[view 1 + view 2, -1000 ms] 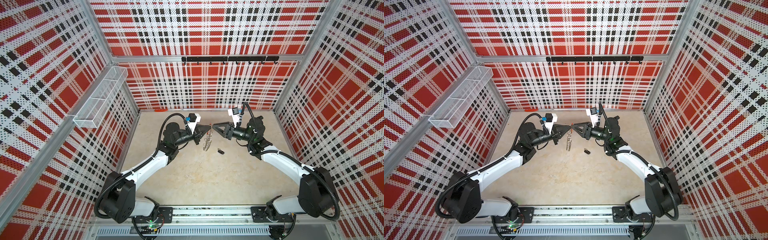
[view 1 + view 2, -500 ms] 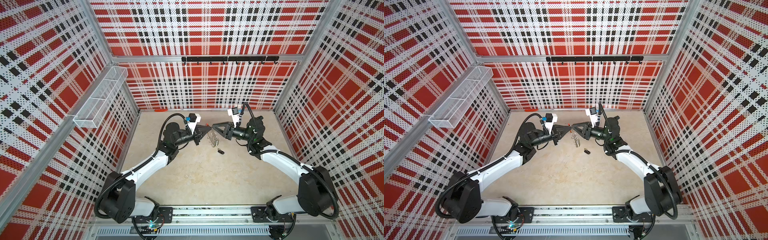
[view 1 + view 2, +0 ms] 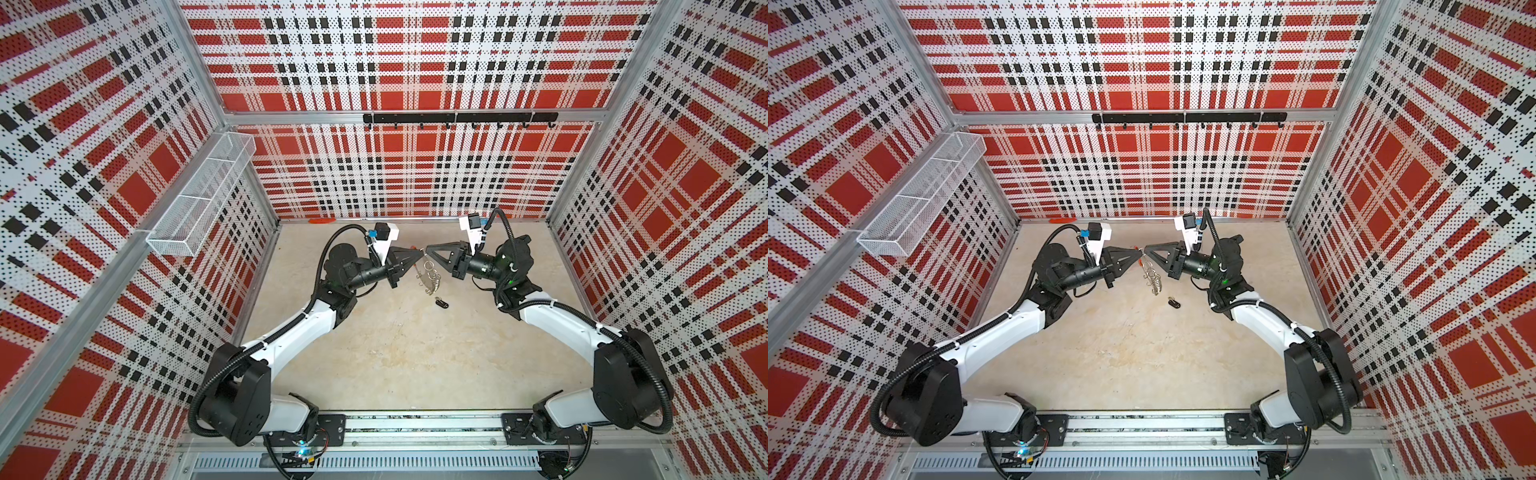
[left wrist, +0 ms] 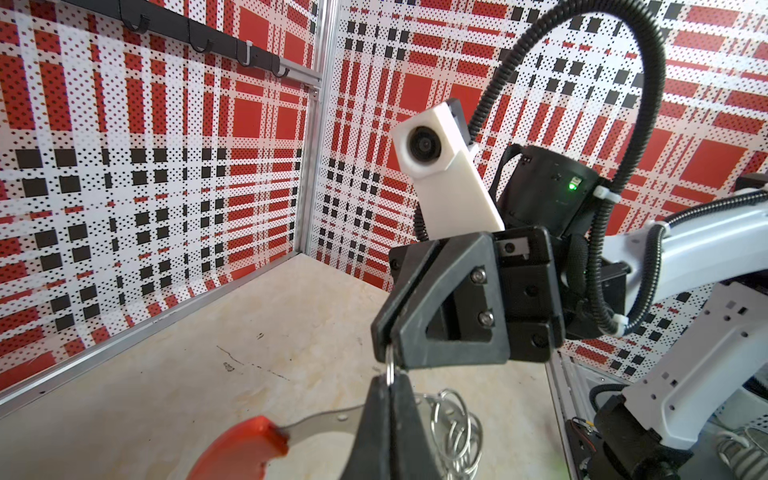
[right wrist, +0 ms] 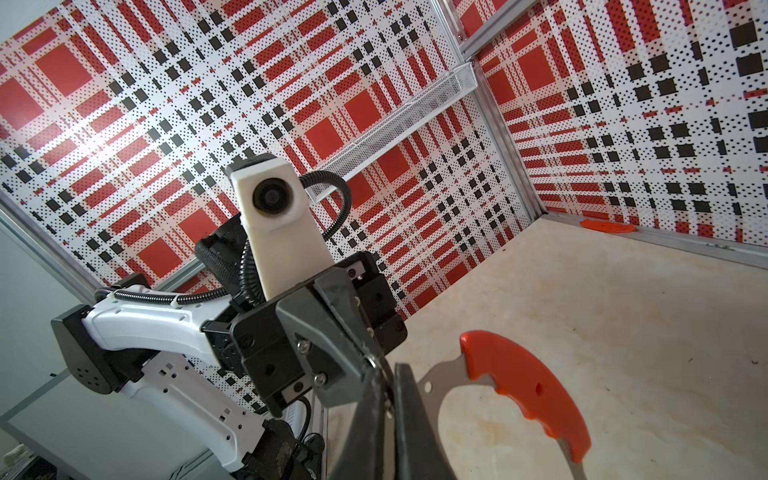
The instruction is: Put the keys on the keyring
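Left gripper (image 4: 389, 388): jaws together, clamped on a thin silver loop of the keyring (image 4: 320, 419). Right gripper (image 4: 390, 347) meets it tip to tip, jaws closed on a thin silver loop of the keyring right at the left gripper's tips.

Keyring hangs edge-on off the surface (image 3: 415, 365), long axis running down from the tips. Red sleeve (image 5: 525, 384) on the left arm's side, small silver loops (image 4: 455, 432) bunched below.

Key fob (image 3: 441, 303) lies on the surface's far half, about midway between left and right edges, apart from both grippers. Long axis diagonal, ring end toward the far left corner.

Versus one second ago: right gripper's jaws have closed, the loop bunch has swung toward the right arm, and the fob is unmoved.
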`<state>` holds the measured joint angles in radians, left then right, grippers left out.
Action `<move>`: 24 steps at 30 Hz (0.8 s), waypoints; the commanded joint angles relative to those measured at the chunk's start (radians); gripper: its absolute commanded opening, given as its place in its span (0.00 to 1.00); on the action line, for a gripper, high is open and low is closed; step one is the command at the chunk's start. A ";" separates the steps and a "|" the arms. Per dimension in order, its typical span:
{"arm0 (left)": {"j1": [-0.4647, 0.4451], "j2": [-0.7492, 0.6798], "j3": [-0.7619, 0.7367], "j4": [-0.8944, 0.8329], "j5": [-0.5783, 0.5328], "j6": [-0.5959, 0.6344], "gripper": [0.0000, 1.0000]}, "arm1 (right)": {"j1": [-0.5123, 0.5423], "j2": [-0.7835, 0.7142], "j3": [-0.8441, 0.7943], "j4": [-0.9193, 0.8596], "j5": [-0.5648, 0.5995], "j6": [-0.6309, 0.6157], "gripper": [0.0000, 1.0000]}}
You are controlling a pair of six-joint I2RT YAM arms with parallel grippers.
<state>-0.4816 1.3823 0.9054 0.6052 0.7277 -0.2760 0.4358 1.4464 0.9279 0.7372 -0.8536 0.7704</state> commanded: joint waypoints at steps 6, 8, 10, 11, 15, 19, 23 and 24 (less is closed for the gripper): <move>-0.004 0.023 0.054 0.110 0.036 -0.035 0.00 | 0.013 0.003 -0.014 0.063 -0.068 0.043 0.13; -0.004 0.023 0.054 0.110 0.035 -0.036 0.00 | 0.013 0.013 -0.019 0.084 -0.071 0.057 0.13; -0.004 0.023 0.053 0.112 0.035 -0.040 0.00 | 0.014 0.021 -0.022 0.113 -0.076 0.078 0.13; -0.004 0.024 0.054 0.112 0.035 -0.041 0.00 | 0.015 0.025 -0.023 0.127 -0.079 0.085 0.12; -0.003 0.029 0.062 0.111 0.037 -0.051 0.00 | 0.014 0.026 -0.029 0.148 -0.076 0.093 0.08; -0.003 0.035 0.069 0.112 0.036 -0.068 0.00 | 0.018 0.031 -0.034 0.190 -0.088 0.110 0.09; -0.003 0.050 0.083 0.113 0.050 -0.088 0.00 | 0.023 0.038 -0.033 0.199 -0.091 0.108 0.13; -0.002 0.052 0.086 0.113 0.052 -0.089 0.00 | 0.023 0.040 -0.033 0.201 -0.090 0.107 0.13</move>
<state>-0.4774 1.4193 0.9409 0.6655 0.7731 -0.3565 0.4324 1.4727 0.9062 0.9001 -0.8635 0.8589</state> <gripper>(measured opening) 0.042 0.131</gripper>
